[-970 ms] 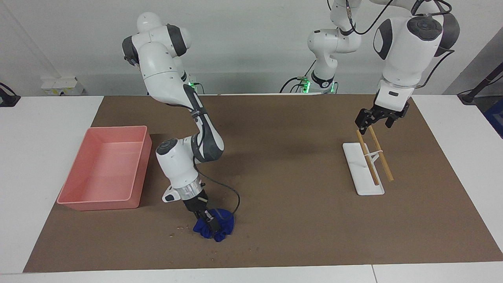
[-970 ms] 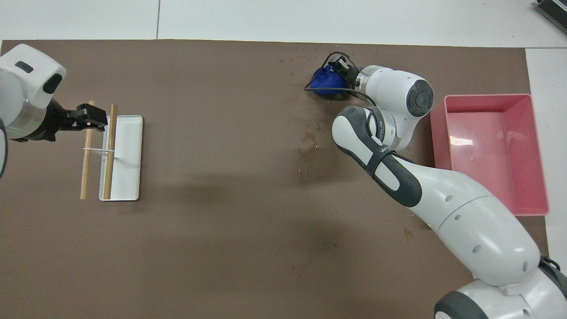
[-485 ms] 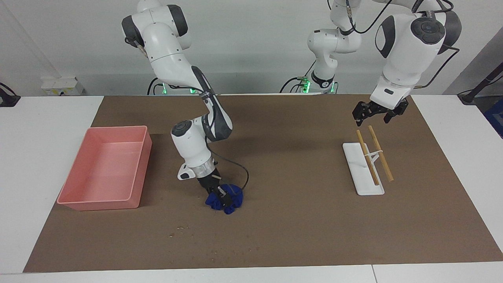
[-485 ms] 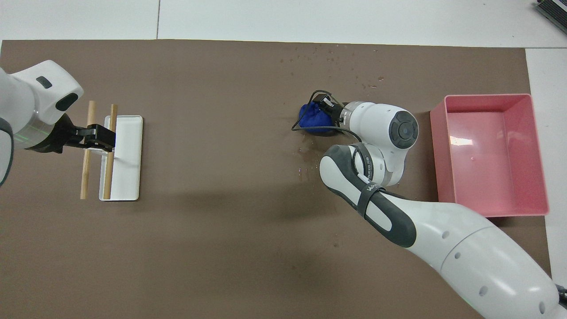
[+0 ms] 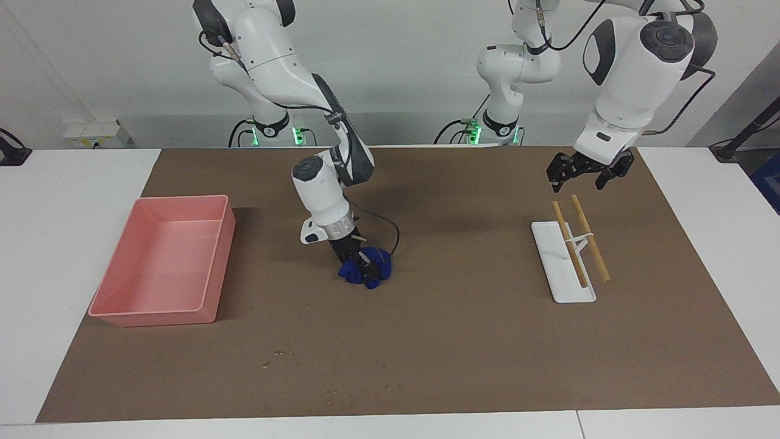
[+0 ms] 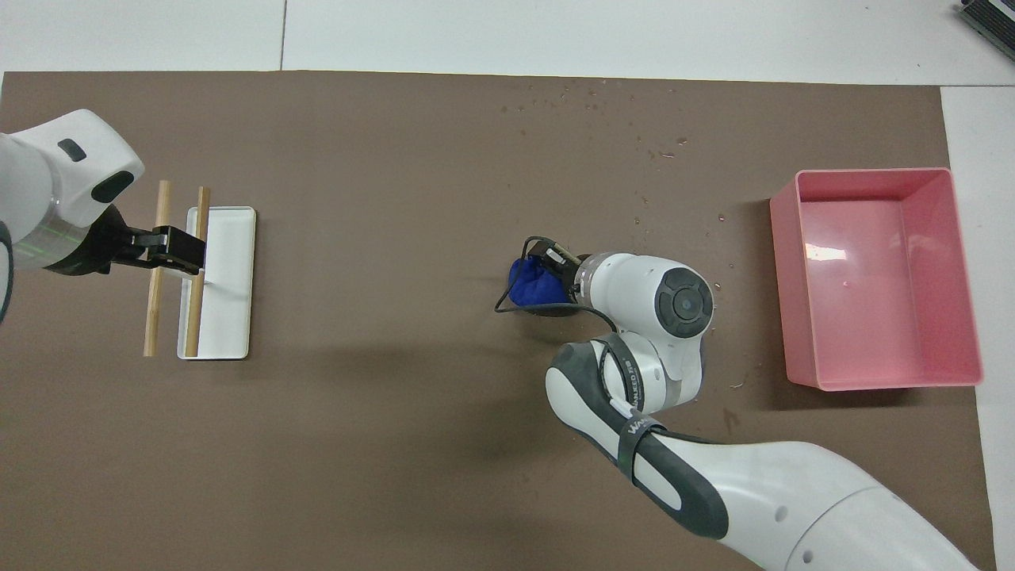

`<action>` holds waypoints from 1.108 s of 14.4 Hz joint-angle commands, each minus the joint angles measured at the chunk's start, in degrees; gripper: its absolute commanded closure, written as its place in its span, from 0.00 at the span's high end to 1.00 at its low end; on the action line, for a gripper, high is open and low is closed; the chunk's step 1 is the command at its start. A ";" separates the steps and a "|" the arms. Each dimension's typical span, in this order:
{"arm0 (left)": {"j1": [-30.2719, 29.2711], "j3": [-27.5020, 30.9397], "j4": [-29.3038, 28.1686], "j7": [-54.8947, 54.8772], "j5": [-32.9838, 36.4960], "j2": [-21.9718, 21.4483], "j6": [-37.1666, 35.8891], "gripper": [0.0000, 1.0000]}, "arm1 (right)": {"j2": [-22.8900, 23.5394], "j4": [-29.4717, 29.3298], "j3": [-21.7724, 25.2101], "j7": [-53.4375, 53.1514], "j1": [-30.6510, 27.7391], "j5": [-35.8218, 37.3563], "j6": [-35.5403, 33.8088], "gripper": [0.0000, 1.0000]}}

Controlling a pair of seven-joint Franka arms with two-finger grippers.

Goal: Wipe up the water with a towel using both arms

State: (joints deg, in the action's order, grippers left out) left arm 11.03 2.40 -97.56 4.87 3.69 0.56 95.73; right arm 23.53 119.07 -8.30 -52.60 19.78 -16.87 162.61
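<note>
Right tool (image 5: pixel 364 261) clamped on the towel (image 5: pixel 367 272), pressed to the counter (image 5: pixel 463 341) mid-mat, beside the pink tray (image 5: pixel 220 256). Water specks (image 6: pixel 591 93) lie farther from the robots than the towel. Left tool (image 5: pixel 584 172) open, waiting over the wooden sticks (image 5: pixel 580 244); right arm much nearer.

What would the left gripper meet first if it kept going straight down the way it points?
Most likely the two wooden sticks on the white stand. The open left gripper hangs pointing down over the middle of them, though its height above them is hard to judge.
</note>
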 commanded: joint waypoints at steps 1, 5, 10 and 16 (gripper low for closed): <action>2.33 2.88 -1.49 -4.50 -0.70 -1.53 -0.72 1.00 | -2.52 8.45 -0.23 0.04 2.53 -0.97 -2.20 0.00; 2.33 6.90 -0.79 -5.92 -3.76 -1.79 -0.63 1.00 | -6.65 10.31 -0.23 2.32 3.42 -0.88 -10.53 0.00; 2.24 11.58 -2.62 -8.12 -3.87 -3.46 2.26 1.00 | -13.85 9.35 0.04 2.77 2.37 -0.71 -23.28 0.00; 5.82 17.42 -2.81 -10.39 -3.60 -3.81 1.30 1.00 | -21.15 -1.36 0.30 7.32 -8.95 0.09 -42.16 0.00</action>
State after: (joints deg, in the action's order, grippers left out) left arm 13.65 14.45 -98.92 -3.17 0.36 -1.80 96.26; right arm 4.96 121.61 -7.67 -48.94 15.47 -16.76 126.87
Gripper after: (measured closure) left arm 0.000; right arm 0.982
